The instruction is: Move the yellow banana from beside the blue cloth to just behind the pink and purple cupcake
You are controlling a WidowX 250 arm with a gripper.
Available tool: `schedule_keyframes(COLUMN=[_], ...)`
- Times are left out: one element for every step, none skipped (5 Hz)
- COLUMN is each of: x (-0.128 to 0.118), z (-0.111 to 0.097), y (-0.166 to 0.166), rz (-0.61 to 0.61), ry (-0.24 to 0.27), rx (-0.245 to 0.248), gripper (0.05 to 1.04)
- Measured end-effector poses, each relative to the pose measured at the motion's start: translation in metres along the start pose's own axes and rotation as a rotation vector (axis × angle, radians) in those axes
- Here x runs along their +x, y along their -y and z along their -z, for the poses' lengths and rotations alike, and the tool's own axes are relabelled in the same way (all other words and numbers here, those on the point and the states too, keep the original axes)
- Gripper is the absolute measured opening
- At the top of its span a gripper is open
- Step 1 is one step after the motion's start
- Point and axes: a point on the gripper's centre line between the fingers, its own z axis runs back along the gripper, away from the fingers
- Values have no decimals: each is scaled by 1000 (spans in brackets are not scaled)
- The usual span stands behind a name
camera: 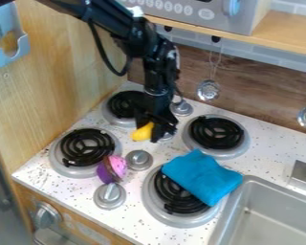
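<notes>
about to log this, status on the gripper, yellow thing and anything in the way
Gripper low, at yellow thing; grip unclear. Pink-purple toy nearby, possible obstacle. Blue cloth partly over burner.

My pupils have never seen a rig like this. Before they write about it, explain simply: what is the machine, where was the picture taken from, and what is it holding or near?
The machine is a black robot arm, entering from the upper left. Its gripper is the "hand" at the lower end. The single picture comes from a fixed camera looking down at a slant on a toy kitchen.

The gripper is at a small yellow object among the four stove burners. Whether it grips the object firmly, I cannot tell.

A folded blue cloth partly covers the front right burner. A pink and purple toy cupcake is beside the front left one. A sink is at the lower right.
</notes>
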Motion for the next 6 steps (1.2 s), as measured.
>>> schedule_keyframes(x=[-7,-6,-11,-18,-12,-10], z=[13,15,27,45,50,53], y=[-16,-19,-28,-37,-44,-46], rz=[-169,-311,-404,-448,-441,-439], ry=[-34,-41,-52,-109,-109,-107], rx=[24,39,57,90,108,92], gripper=[516,516,516,514,540,677])
